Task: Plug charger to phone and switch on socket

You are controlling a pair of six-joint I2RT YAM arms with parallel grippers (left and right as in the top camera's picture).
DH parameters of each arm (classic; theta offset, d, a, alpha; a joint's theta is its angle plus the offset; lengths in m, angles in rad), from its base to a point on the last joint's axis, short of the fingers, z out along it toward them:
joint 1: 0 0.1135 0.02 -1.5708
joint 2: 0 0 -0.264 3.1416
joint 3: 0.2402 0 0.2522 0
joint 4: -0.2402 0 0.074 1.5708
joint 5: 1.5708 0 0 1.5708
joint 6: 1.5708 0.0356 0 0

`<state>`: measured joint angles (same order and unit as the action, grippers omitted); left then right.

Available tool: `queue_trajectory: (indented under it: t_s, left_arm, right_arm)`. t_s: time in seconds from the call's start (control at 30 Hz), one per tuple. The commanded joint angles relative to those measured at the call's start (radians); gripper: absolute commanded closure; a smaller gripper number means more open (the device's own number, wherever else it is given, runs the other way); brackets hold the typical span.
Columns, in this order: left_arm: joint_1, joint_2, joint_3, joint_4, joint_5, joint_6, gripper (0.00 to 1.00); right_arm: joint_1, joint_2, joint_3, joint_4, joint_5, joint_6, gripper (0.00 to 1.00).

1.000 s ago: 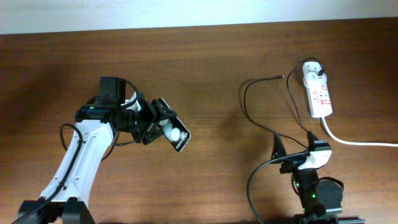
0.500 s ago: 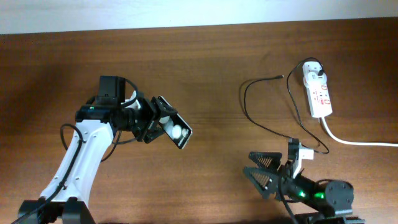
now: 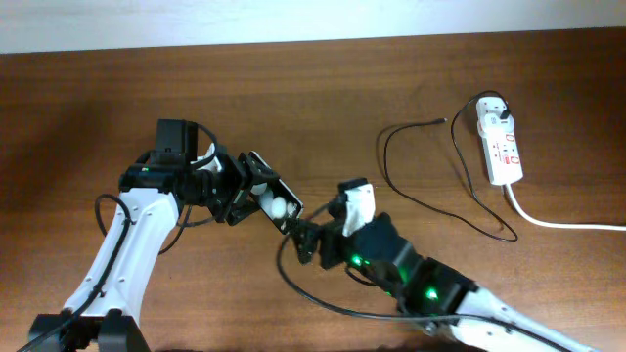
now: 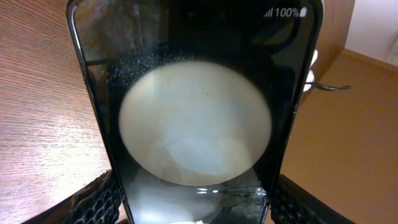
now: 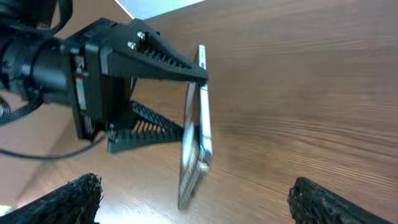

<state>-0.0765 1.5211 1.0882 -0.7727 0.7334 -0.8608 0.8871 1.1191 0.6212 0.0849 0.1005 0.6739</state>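
Phone (image 3: 277, 205) is a flat black slab. The overhead view shows two white round patches on it, one bigger than the other. In the left wrist view the big pale circle fills most of the glass, with tiny signal bars and "100%" in the top corner. From the right wrist camera it's edge-on, standing nearly upright over the bench (image 3: 342, 78). Can't tell if its lower end touches the wood.

Left end effector (image 3: 250, 196) is clamped on it, one ribbed finger on each side. Right end effector (image 3: 305, 242) sits just beside the phone's lower end with its jaws spread wide, nothing in them.

Charger (image 3: 386, 166) lies well off to the right. It's a thin black cable looping on the bench, with its connector tip (image 3: 445, 121) free near the socket (image 3: 501, 147) and its white plug adapter (image 3: 492, 110) sitting in the far end of the strip. Thick white cord (image 3: 558, 223) runs off the right edge.

Versus half a second ago, the right arm has swung from the bottom right corner over to the middle, right up next to the phone. Left arm, phone, cable and strip look the same as before.
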Motion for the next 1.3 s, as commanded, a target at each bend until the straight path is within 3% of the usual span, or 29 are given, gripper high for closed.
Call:
queue_trajectory:
  t_s: [0.0, 0.03, 0.1, 0.13, 0.27, 0.37, 0.63, 0.73, 0.83, 0.93, 1.0, 1.03, 1.17, 1.27]
  left_arm:
    - [0.0, -0.006, 0.007, 0.006, 0.03, -0.006, 0.4]
    - [0.0, -0.006, 0.007, 0.005, 0.03, -0.006, 0.4]
    - [0.0, -0.006, 0.007, 0.005, 0.031, -0.006, 0.4]
    - [0.0, -0.006, 0.007, 0.005, 0.031, -0.006, 0.4]
    - [0.0, -0.006, 0.007, 0.001, 0.031, -0.006, 0.39]
    - [0.0, -0.006, 0.007, -0.003, 0.034, -0.006, 0.39]
    - [0.0, -0.006, 0.007, -0.006, 0.106, -0.006, 0.39]
    - [0.0, -0.006, 0.007, -0.022, 0.109, -0.006, 0.39]
    - [0.0, -0.006, 0.007, -0.026, 0.109, -0.006, 0.37]
    - [0.0, -0.006, 0.007, -0.033, 0.11, -0.006, 0.31]
    - [0.0, -0.006, 0.007, -0.048, 0.109, -0.006, 0.06]
    - [0.0, -0.006, 0.007, -0.048, 0.109, -0.006, 0.03]
    - [0.014, -0.007, 0.007, -0.02, 0.126, 0.029, 0.01]
    - [0.069, -0.055, 0.008, -0.016, 0.214, 0.254, 0.01]
  right_arm:
    - [0.018, 0.13, 0.012, 0.097, 0.026, 0.024, 0.07]
    - [0.018, 0.172, 0.012, 0.142, -0.002, 0.023, 0.09]
    - [0.018, 0.243, 0.012, 0.223, -0.022, 0.023, 0.3]
    - [0.018, 0.292, 0.012, 0.274, -0.022, 0.023, 0.33]
    - [0.018, 0.343, 0.012, 0.397, -0.021, 0.023, 0.41]
    - [0.018, 0.343, 0.012, 0.459, -0.021, 0.023, 0.53]
    - [0.018, 0.343, 0.012, 0.454, -0.021, 0.023, 0.7]
    - [0.018, 0.343, 0.012, 0.451, -0.022, 0.023, 0.81]
    - [0.018, 0.343, 0.012, 0.451, -0.028, 0.023, 0.83]
    - [0.018, 0.343, 0.012, 0.451, -0.056, 0.023, 0.89]
    - [0.018, 0.343, 0.012, 0.45, -0.056, 0.023, 0.91]
    - [0.016, 0.342, 0.012, 0.45, -0.056, 0.023, 0.93]
    - [0.015, 0.338, 0.012, 0.451, -0.056, 0.031, 0.96]
    - [-0.006, 0.283, 0.012, 0.449, -0.069, 0.124, 0.96]
